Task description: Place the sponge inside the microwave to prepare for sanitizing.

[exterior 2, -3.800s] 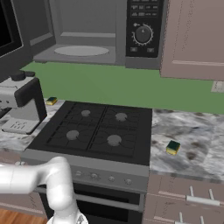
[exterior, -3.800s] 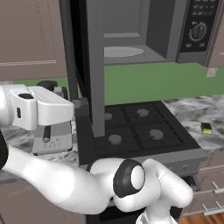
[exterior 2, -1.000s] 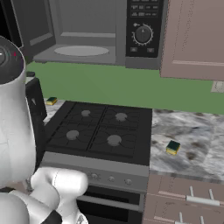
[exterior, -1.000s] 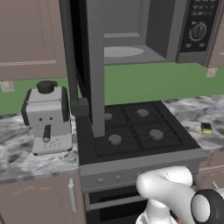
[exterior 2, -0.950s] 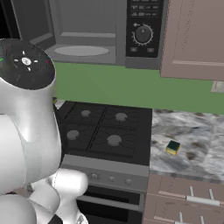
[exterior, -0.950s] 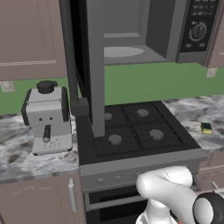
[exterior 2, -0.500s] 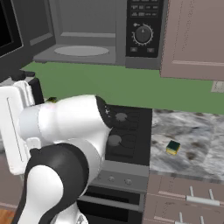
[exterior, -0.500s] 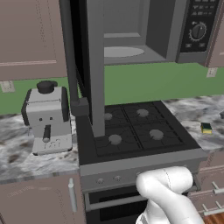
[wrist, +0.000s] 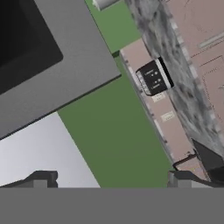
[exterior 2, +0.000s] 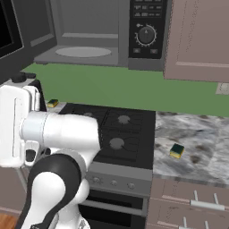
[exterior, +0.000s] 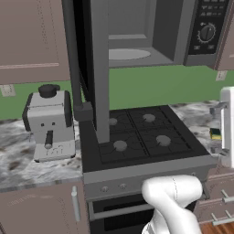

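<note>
Right base view shows the sponge point(exterior 2: 177, 150) on the counter point(exterior 2: 201, 147) right of the stove point(exterior 2: 120, 134), well below the microwave point(exterior 2: 89, 33), whose door hangs open. A coffee machine point(exterior: 49, 123) stands left of the stove. The gripper point(wrist: 111, 177) has its jaws spread, holding nothing.

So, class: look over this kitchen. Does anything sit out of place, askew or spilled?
Nothing is spilled or damaged. The microwave door hangs wide open over the stove, its turntable bare. The sponge lies alone on the marbled counter right of the stove, slightly askew to the counter edge.
</note>
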Tool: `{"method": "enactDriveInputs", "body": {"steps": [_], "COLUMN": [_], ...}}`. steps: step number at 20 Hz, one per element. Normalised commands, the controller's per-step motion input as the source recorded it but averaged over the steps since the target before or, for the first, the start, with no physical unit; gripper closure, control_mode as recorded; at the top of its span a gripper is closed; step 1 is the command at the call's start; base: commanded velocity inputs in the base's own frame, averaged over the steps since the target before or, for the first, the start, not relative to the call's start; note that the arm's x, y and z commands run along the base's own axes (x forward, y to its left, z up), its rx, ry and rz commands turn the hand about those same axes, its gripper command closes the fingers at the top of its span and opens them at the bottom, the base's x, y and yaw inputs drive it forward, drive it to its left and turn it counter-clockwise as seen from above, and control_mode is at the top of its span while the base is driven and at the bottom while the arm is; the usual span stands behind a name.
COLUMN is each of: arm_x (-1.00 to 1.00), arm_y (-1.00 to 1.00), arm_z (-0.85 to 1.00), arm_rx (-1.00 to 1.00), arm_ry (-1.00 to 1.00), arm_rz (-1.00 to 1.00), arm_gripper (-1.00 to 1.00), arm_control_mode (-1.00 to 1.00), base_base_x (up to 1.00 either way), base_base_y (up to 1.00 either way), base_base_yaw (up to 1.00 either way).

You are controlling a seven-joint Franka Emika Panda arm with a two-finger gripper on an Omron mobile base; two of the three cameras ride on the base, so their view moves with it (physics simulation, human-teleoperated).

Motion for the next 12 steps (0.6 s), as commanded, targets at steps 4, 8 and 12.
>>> {"method": "enactDriveInputs", "body": {"steps": [4, 8, 12], "arm_x": [0.26, 0.26, 0.31], "arm_y": [0.41, 0.41, 0.44], "arm_z": [0.71, 0.63, 0.15], "arm_rx": [0.05, 0.00, -0.05], "arm_ry": [0.00, 0.00, 0.00], "arm_rz": [0.03, 0.13, 0.09], "arm_gripper": [-1.00, -1.00, -1.00], "arm_control_mode": [-1.00, -1.00, -1.00], "base_base_x": [0.00, 0.00, 0.00], "base_base_y": [0.00, 0.00, 0.00], "base_base_yaw": [0.00, 0.00, 0.00]}}
